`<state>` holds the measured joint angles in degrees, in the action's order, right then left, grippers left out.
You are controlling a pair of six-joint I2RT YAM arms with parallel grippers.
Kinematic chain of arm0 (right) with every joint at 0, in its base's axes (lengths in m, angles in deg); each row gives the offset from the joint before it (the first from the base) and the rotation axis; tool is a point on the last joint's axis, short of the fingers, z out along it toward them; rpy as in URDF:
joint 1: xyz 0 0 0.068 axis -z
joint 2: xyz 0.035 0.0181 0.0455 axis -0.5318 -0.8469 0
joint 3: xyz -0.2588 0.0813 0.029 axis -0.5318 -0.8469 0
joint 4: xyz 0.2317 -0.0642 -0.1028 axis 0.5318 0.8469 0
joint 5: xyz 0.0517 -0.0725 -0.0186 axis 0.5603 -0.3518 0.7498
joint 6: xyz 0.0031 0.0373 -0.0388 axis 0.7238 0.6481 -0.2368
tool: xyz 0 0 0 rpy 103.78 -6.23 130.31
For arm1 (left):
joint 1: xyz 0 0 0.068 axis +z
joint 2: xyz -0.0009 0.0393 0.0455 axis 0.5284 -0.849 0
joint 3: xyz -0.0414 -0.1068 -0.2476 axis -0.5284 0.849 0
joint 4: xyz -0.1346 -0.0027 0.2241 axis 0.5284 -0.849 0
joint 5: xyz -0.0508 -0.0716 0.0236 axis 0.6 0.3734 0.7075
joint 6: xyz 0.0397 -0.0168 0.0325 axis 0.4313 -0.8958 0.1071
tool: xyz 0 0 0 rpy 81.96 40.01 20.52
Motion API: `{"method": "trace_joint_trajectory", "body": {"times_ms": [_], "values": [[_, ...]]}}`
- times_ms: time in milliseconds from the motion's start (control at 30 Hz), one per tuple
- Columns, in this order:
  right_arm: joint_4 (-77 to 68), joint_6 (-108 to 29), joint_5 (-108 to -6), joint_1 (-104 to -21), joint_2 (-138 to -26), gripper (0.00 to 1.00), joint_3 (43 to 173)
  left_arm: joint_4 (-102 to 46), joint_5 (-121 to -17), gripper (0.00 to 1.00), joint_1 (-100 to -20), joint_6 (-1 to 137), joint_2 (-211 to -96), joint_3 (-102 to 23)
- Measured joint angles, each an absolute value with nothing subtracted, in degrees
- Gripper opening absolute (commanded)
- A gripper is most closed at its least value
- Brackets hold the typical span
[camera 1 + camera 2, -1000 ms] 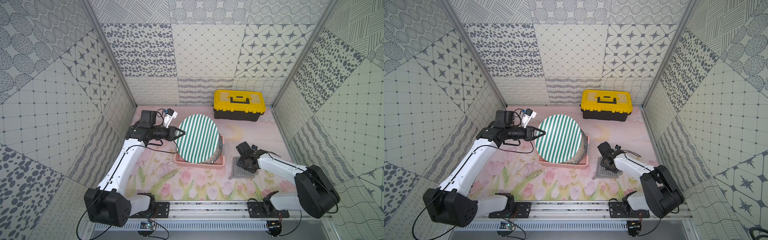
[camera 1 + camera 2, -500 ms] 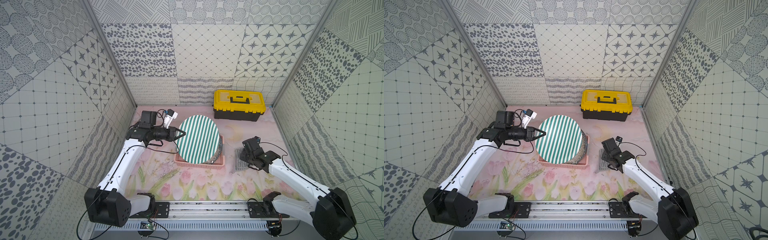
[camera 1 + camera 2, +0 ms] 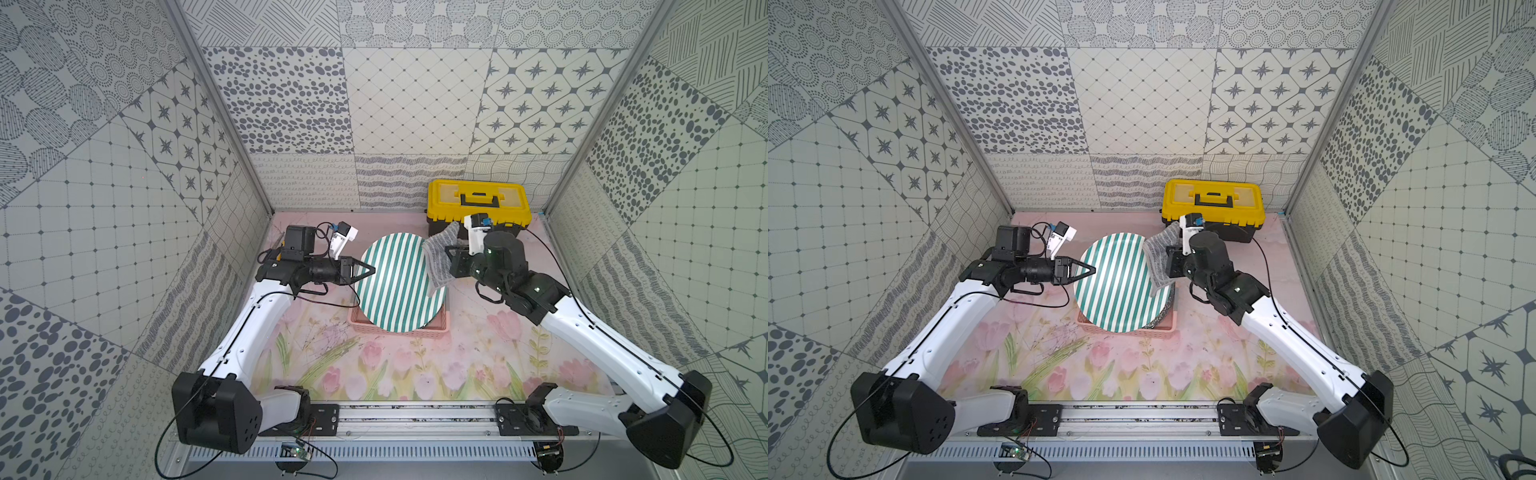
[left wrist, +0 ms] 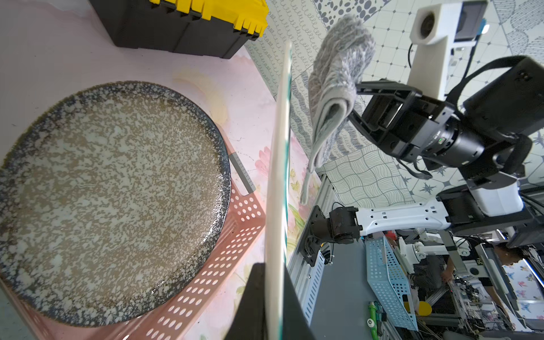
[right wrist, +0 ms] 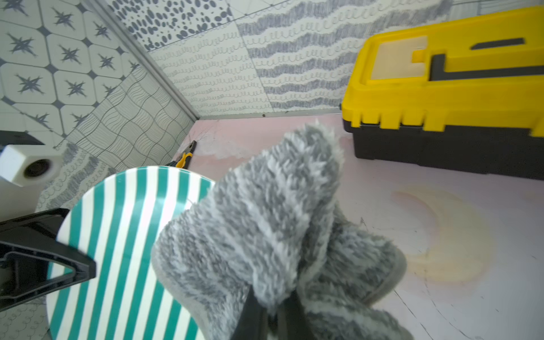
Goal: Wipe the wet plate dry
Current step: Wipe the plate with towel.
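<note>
My left gripper pinches the left rim of the striped plate, holding it on edge over the basket, so my right gripper, clamped on the cloth, can reach its face.

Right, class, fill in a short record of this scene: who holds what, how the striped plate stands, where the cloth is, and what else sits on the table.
left gripper: shut on the striped plate at its rim
striped plate: held on edge, tilted, above the pink basket
right gripper: shut on the grey cloth
grey cloth: folded, beside the striped face; the left wrist view shows a gap between them
pink basket: holds a speckled plate lying flat
toolbox: yellow and black, closed, at the back of the table
wiping: not yet begun
</note>
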<state>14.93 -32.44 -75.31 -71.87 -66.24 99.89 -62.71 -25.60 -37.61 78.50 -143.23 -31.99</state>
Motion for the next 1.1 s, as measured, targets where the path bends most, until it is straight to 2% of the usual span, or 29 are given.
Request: {"method": "trace_joint_trajectory", "body": {"times_ms": [267, 433, 567, 800, 1100], "values": [[13.4, -34.9, -78.3, -78.6, -81.0, 0.0, 110.2, -63.9, -28.8, 0.0, -38.0, 78.0, -143.1, -31.8], [11.5, -37.6, -78.7, -86.7, -85.7, 0.0, 115.4, -64.3, -28.6, 0.0, -38.1, 78.2, -143.1, -31.5], [10.7, -38.5, -78.9, -90.2, -87.4, 0.0, 116.9, -64.6, -28.1, 0.0, -38.1, 78.4, -143.1, -31.5], [8.0, -36.6, -79.1, -88.7, -85.4, 0.0, 113.8, -65.7, -28.4, 0.0, -38.1, 78.5, -143.1, -32.8], [6.4, -27.6, -79.9, -75.0, -73.3, 0.0, 97.5, -65.6, -30.4, 0.0, -38.1, 78.2, -143.1, -34.8]]}}
